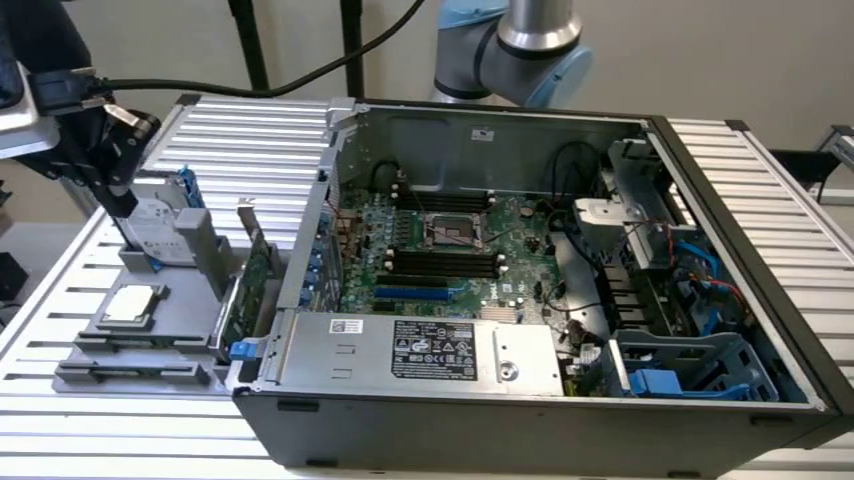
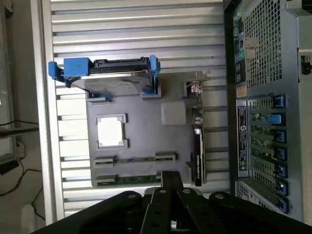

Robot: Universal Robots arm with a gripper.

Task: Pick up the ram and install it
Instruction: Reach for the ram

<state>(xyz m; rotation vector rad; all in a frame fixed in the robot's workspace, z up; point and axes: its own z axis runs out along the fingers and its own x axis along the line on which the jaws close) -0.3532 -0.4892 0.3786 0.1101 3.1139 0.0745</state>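
The ram [image 2: 130, 179] is a thin green stick standing on edge in the outermost slot of a grey holder [image 2: 146, 122], between two grey clips. My gripper [image 2: 167, 179] is shut with nothing between its black fingers; the tips show just beside the ram's end. In the exterior view the gripper [image 1: 123, 205] hangs above the holder [image 1: 100, 345] at the exterior view's left, outside the open computer case. The motherboard's black slots [image 1: 441, 262] lie inside the case.
The holder also carries a hard drive in a blue bracket [image 2: 114, 80], a square processor [image 2: 109, 131] and an upright expansion card [image 1: 247, 290]. The open case [image 1: 534, 410] stands to the exterior view's right, with a power supply [image 1: 427, 348] along its near side and cables at its far right.
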